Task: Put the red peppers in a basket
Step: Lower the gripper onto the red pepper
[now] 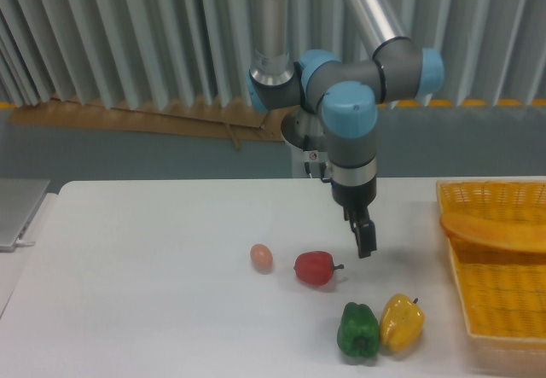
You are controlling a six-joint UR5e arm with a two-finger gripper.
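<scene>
One arm stood over the white table [153, 310], and its single gripper [365, 246] hung pointing down, above and just to the right of the red pepper [315, 268]. The fingers appeared as one dark, narrow shape from this side, so I could not tell whether they were parted or closed; nothing was visible between them. The gripper was not touching the pepper.

There was one red pepper. It lay on its side near the middle of the table, with its short dark stem pointing right, toward the gripper. It was outside the basket [499, 310] and well apart from it.

There was one basket, yellow-orange and woven, at the right edge of the table and partly cut off by the frame. Its broad handle curved across the upper part. No pepper was visible inside it.

Three peppers were on the table in all: one red, one green [358, 331] and one yellow [402, 322]. The green and yellow ones stood side by side, touching or nearly so, nearer the camera than the red one and to its right.

One small pinkish egg [262, 257] lay just left of the red pepper, apart from it.

One grey flat object [17, 212] showed at the far left edge.
</scene>
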